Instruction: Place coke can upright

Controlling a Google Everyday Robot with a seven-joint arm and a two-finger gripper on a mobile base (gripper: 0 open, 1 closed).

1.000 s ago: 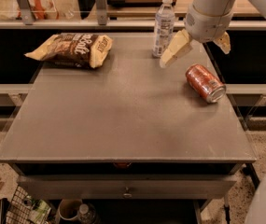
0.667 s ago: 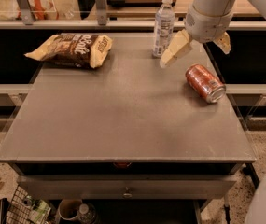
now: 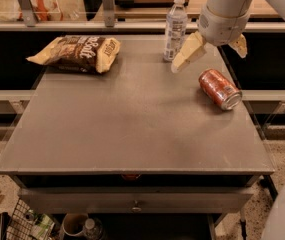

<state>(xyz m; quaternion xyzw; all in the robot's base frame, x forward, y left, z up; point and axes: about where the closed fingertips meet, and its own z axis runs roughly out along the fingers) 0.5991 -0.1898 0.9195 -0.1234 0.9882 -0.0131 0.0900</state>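
Observation:
The coke can [image 3: 220,88], red-orange with a silver end, lies on its side on the right part of the grey table [image 3: 132,129], its silver end turned toward the front right. My gripper [image 3: 213,53] hangs above the table just behind and above the can, not touching it. Its two cream fingers [image 3: 187,54] are spread wide apart and hold nothing. The right finger is partly hidden behind the white wrist.
A clear water bottle [image 3: 175,28] with a white cap stands upright at the back, just left of the gripper. A brown chip bag [image 3: 77,53] lies at the back left. A rail and shelves run behind the table. A basket [image 3: 27,224] sits under the front left.

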